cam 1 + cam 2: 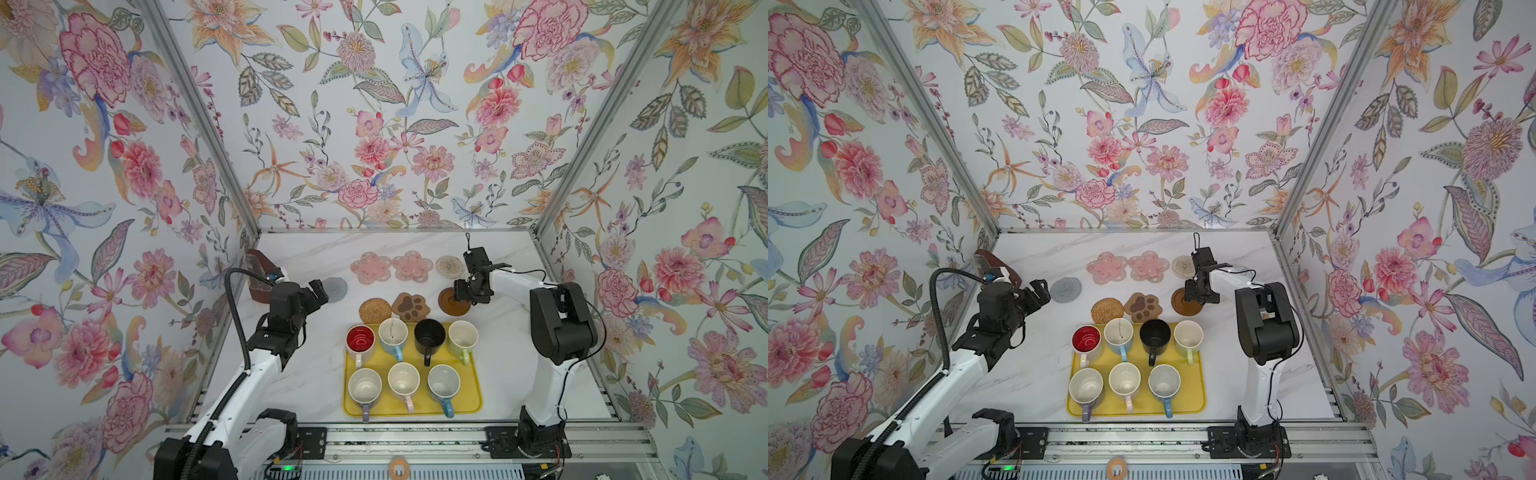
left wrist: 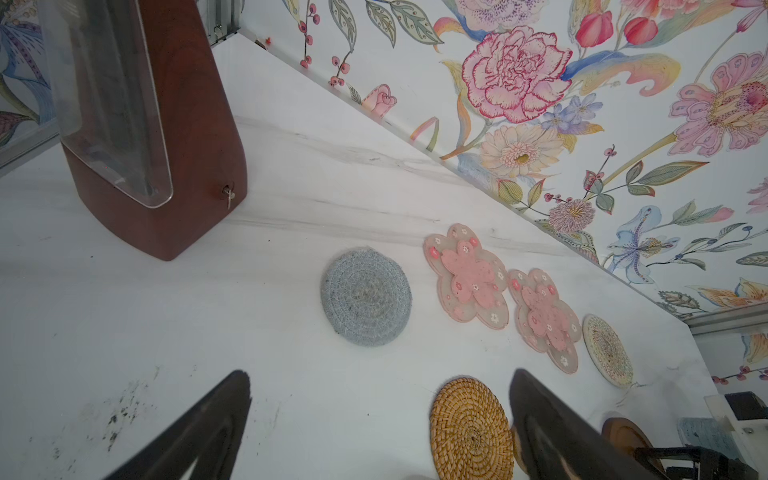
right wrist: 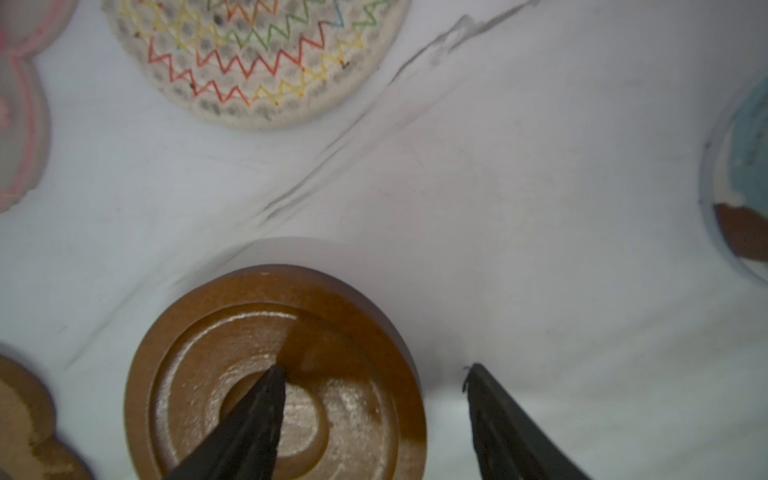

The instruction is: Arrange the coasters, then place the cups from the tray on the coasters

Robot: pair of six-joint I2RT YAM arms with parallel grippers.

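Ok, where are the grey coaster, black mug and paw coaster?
grey coaster (image 2: 365, 297): left wrist view, spiral centre.
black mug (image 1: 430, 331): in a top view, inner floor.
paw coaster (image 1: 412, 309): in a top view, big pad.

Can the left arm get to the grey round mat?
Probably yes. The left pincer is open and hovers close to the grey round mat, with only bare table between them.

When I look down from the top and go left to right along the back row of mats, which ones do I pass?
In a top view: grey woven round coaster → left pink flower coaster → right pink flower coaster → pale woven round coaster.
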